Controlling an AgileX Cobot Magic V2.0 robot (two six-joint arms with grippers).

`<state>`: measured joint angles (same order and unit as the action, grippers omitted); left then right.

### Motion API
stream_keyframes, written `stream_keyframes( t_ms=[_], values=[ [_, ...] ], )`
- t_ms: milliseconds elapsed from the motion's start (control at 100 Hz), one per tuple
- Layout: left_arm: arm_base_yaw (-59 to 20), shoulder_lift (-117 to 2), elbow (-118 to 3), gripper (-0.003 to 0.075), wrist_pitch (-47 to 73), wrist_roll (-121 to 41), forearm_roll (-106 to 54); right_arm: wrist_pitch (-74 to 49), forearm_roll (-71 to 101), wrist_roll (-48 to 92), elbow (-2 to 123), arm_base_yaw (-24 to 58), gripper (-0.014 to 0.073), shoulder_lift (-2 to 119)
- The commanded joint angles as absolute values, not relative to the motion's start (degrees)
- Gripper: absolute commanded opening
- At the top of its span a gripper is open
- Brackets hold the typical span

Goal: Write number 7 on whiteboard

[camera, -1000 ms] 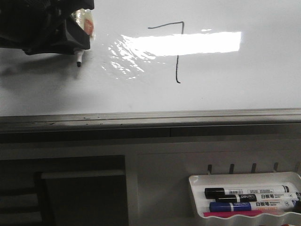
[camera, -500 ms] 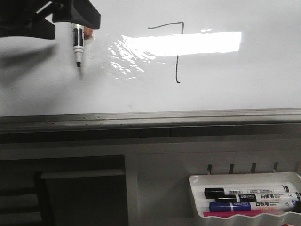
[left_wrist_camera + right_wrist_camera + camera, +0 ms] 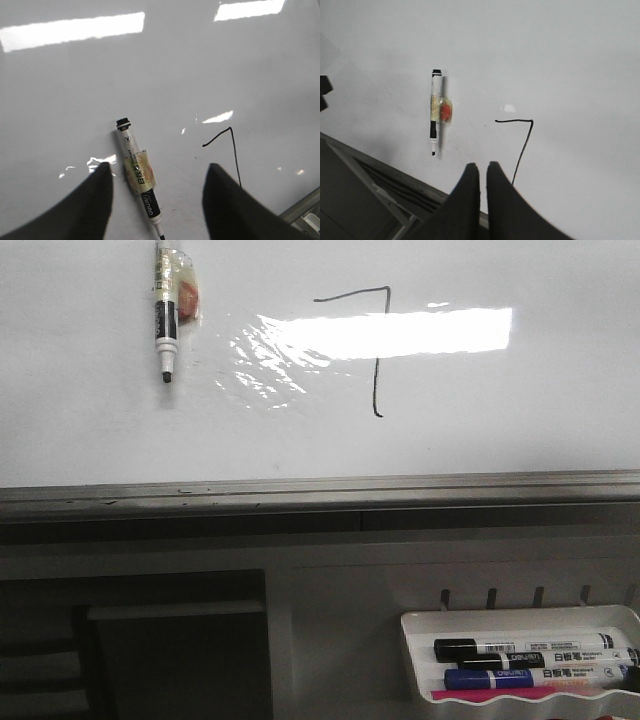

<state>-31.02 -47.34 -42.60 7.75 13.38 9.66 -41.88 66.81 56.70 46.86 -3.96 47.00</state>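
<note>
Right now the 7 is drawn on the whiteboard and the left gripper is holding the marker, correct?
Not quite. The 7 is on the whiteboard, but the left gripper is open; the left wrist view shows the marker lying free between its fingers.

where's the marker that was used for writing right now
In the front view the marker lies on the whiteboard, upper left, left of the 7, tip toward the rail.

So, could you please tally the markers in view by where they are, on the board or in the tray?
On the whiteboard: 1, a marker lying left of the number 7, uncapped.
In the tray: 3, a black-capped marker, a second black-capped marker and a blue-capped marker.
Total: 4 markers.
</note>
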Motion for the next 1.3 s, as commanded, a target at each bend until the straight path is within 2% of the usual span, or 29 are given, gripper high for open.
stream_keyframes(
  t_ms=[0,10,50,180,290,510,670,1290],
  values=[
    [-31.0,-42.0,-41.4,0.0090,3.7,13.7,10.4,-37.6,71.7,61.9,45.0,-4.4,-0.0064,43.8],
    [-31.0,-41.6,-41.1,0.0090,3.3,13.7,10.4,-37.1,72.2,62.3,44.6,-4.4,-0.0064,43.2],
    [-31.0,-39.3,-38.9,-0.0019,2.1,13.7,10.7,-35.6,73.6,65.3,42.0,-4.4,-0.0064,41.5],
    [-31.0,-32.3,-30.2,-0.0020,-5.6,13.7,11.0,-30.8,80.3,74.2,32.2,-4.4,-0.0064,33.8],
    [-31.0,-26.6,-22.7,-0.0020,-13.6,13.7,10.5,-27.6,80.7,75.5,24.6,-4.4,-0.0064,26.5],
    [-31.0,-20.2,-13.2,-0.0020,-16.0,13.8,8.7,-24.6,80.7,75.6,13.9,-4.4,-0.0064,14.4],
    [-31.0,-19.3,-12.5,-0.0020,-16.3,13.8,8.5,-24.3,80.7,75.6,11.7,-4.4,-0.0064,10.8],
    [-31.0,-19.3,-12.5,-0.0020,-16.3,13.8,8.4,-23.6,80.8,75.6,11.7,-4.4,-0.0064,10.8]
  ],
)
